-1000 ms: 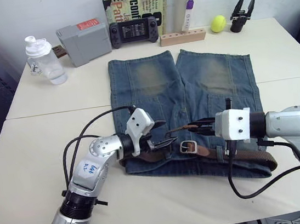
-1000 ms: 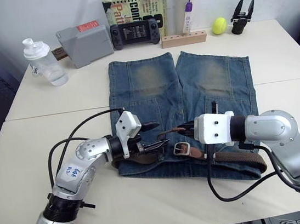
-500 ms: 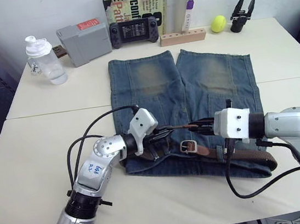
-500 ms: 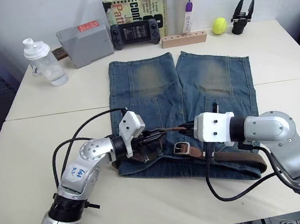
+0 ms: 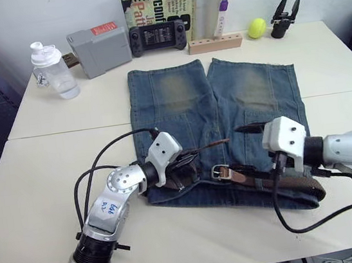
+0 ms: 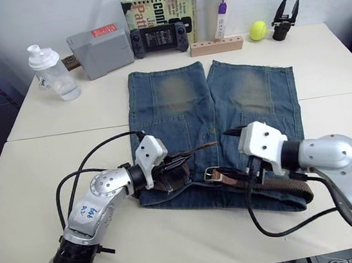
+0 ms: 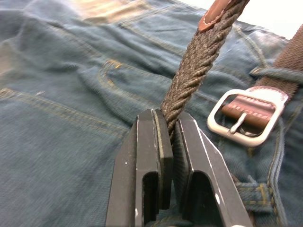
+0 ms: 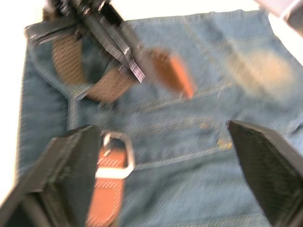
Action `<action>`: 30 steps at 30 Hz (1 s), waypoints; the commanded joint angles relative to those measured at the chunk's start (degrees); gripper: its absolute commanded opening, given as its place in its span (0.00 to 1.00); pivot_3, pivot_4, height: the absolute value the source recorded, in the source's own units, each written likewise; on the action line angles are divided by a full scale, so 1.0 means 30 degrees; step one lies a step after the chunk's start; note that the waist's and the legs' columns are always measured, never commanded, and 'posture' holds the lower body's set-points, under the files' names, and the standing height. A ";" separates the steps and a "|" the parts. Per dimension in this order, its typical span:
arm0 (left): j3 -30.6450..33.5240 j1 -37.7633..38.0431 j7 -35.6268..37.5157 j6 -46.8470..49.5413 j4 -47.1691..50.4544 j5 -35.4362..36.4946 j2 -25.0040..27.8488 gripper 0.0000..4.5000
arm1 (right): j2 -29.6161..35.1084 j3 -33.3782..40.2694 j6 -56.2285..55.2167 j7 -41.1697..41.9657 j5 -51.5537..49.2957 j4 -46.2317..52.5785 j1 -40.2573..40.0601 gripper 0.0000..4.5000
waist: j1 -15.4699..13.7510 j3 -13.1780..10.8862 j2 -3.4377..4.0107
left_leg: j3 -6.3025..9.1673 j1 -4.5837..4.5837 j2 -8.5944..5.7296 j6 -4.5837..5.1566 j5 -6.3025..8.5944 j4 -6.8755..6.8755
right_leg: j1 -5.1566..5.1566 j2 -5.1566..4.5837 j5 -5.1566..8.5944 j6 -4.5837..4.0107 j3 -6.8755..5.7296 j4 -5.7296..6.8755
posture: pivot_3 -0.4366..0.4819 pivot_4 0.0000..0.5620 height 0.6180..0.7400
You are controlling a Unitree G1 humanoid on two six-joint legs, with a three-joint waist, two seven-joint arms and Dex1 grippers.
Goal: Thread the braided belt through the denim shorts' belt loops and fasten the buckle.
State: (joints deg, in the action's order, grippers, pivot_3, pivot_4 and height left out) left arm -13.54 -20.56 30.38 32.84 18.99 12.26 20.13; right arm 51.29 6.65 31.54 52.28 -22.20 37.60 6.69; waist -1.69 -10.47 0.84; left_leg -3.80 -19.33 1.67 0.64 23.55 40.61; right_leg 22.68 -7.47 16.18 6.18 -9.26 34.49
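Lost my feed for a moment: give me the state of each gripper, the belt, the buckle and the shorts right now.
left gripper: shut on the braided belt.
right gripper: open, holding nothing, above the shorts.
braided belt: free end lifted off the denim, rest along the waistband.
buckle: unfastened, flat on the shorts.
denim shorts: spread flat on the table.

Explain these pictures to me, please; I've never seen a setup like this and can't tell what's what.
A two-armed robot works at a table. Two pictures come from cameras in its head, looking down; two from cameras on its wrists. Denim shorts lie flat, with a braided belt along the waistband and its silver buckle near the middle. The left claw is shut on the belt's free end, seen up close between its fingers. The right claw is open, holding nothing. Bottles, a book and a ball stand at the back.
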 commanded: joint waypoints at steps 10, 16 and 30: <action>0.1567 -0.0296 -0.1125 0.1282 0.1272 0.0753 -0.0868 0.00 | -0.2261 -0.3176 -0.1299 -0.5217 0.4740 0.0819 -0.3264 0.99 | 0.0045 0.0001 -0.0010 | -0.0019 0.0017 0.0003 -0.0001 0.0000 0.0012 | 0.0004 0.0009 0.0001 -0.0001 0.0017 0.0025 | 0.48 0.27 0.92; 0.1504 -0.0300 -0.1056 0.1652 0.1451 0.0858 -0.0751 0.00 | -0.3110 -0.3755 -0.1806 -0.6386 0.6272 0.0249 -0.3290 0.99 | 0.0051 0.0003 -0.0011 | -0.0018 0.0011 0.0002 -0.0002 0.0000 0.0021 | 0.0003 0.0011 0.0001 -0.0001 0.0014 0.0021 | 0.48 0.27 0.92; 0.1185 -0.0252 -0.0746 0.2400 0.1786 0.0622 -0.0041 0.00 | -0.5632 -0.3095 0.3580 -0.7050 0.4265 0.0829 -0.2417 0.01 | 0.0073 0.0003 -0.0011 | -0.0014 0.0011 0.0006 -0.0002 0.0000 0.0020 | 0.0003 0.0015 0.0001 -0.0001 0.0013 0.0022 | 0.48 0.27 0.92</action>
State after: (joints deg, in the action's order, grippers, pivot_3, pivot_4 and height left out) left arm -10.08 -20.68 27.92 39.82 21.86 14.26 19.27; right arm 35.77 -4.44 37.87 32.65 -7.00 37.93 -1.83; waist -1.47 -10.46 0.81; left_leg -3.85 -19.29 1.69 0.63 23.55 40.67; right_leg 22.69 -7.42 16.18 6.18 -9.21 34.56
